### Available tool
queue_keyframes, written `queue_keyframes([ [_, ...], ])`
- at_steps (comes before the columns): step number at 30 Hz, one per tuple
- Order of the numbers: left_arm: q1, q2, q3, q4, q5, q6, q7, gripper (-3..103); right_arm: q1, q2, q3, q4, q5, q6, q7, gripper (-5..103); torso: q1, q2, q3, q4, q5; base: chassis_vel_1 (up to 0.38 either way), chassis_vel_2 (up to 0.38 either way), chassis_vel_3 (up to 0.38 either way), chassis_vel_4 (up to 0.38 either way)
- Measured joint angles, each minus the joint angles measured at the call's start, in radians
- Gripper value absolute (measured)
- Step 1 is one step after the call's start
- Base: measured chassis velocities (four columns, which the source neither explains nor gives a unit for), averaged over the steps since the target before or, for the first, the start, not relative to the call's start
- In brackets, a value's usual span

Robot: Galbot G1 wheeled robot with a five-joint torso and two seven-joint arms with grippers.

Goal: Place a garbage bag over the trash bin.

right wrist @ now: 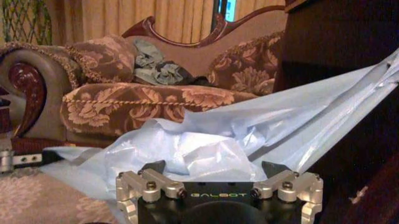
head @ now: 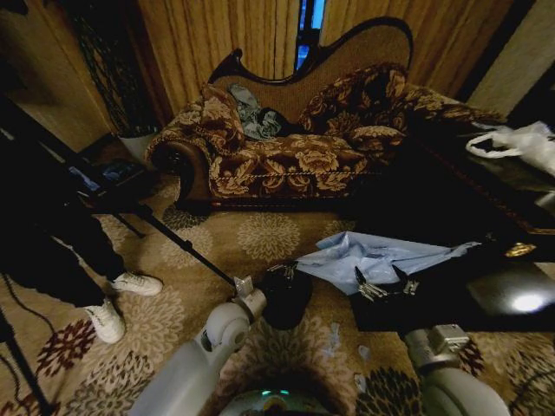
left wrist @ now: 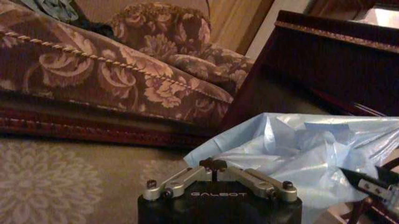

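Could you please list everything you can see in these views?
garbage bag: one, pale blue, crumpled between the bin and the low table
trash bin: one, black, on the carpet
sofa: one, brown floral, behind
cloth: one, grey-blue, on the sofa
white plastic bag: one, far right
low table: one, black, right
shoes: two, white, a person's, left
left gripper: shut, by the bin
right gripper: open, at the garbage bag

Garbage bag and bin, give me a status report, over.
Left gripper shut, holding the garbage bag. Right gripper open against the film. Bag stretched in the air from left gripper to low table's side. Trash bin on carpet, unlined. Nothing in the way.
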Motion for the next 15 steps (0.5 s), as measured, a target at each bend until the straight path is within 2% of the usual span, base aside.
queue_keyframes([
  [4,-0.001,0.000,0.007,-0.003,0.004,-0.003,0.010,0,0.023,-0.002,-0.030,-0.002,-0.004,-0.001,0.004,100,0.000,0.000,0.000,0.0000,0.0000,0.000,0.000,0.000,0.000],
  [6,0.010,-0.001,0.018,0.006,0.041,-0.012,0.033,0,0.059,-0.007,-0.060,-0.004,-0.001,-0.014,0.020,100,0.000,0.000,0.000,0.0000,0.0000,0.000,0.000,0.000,0.000],
  [9,0.029,0.000,0.034,0.016,0.086,-0.027,0.055,0,0.091,-0.015,-0.073,-0.011,0.010,-0.025,0.032,100,0.000,0.000,0.000,0.0002,0.0000,0.000,0.000,0.000,0.000],
  [15,0.050,0.001,0.051,0.014,0.107,-0.039,0.076,0,0.110,-0.039,-0.064,-0.023,0.037,-0.044,0.046,100,0.000,0.000,0.000,0.0001,0.0000,0.000,0.000,0.000,0.000],
])
